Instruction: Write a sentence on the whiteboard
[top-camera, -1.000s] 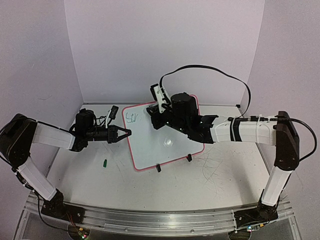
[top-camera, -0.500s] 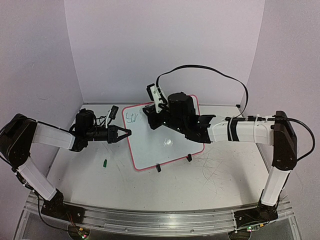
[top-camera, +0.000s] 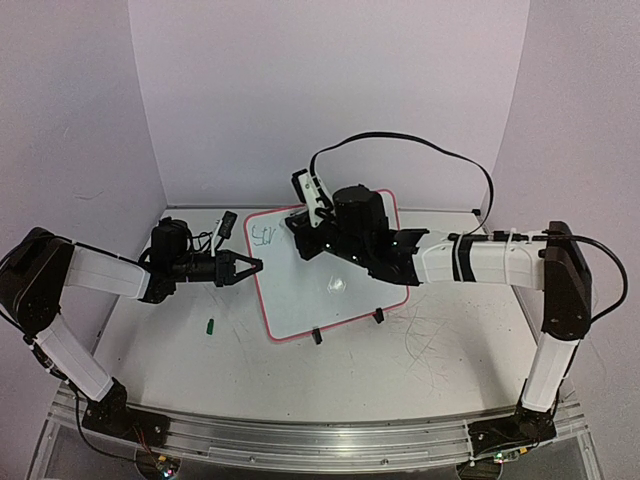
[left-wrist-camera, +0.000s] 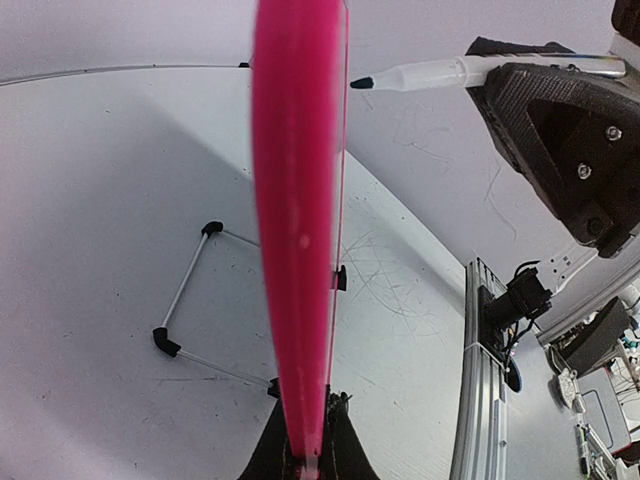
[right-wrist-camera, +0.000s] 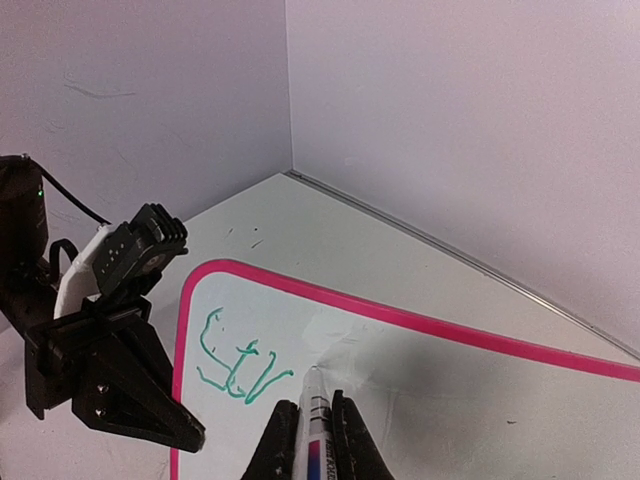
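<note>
Supporting table (top-camera: 420, 350): scuffed white top that carries the whiteboard.
Whiteboard (top-camera: 310, 290): pink-rimmed, mid-table, standing on two black feet (top-camera: 316, 337) at its near edge. Most of its face is blank.
Right gripper (right-wrist-camera: 308, 425): above the whiteboard's upper left part, fingers clamped on the marker.
Left gripper (top-camera: 255, 266): at the whiteboard's left edge, fingers pinched together on that edge to steady it.
Marker (right-wrist-camera: 313, 400): tip aimed at the whiteboard just right of the green strokes. Whether it touches the face I cannot tell.
Sentence (right-wrist-camera: 235, 368): only its first few green letters, in the whiteboard's upper left corner.
Green bit (top-camera: 211, 324): on the table left of the whiteboard, perhaps the cap.
Step in hand, as I judge: the next letter.
Doing it well: use light, even pressure and short strokes running rightward on the same line, spaced off the last stroke. The left grip should be firm so the whiteboard neither slides nor flexes under the tip.
</note>
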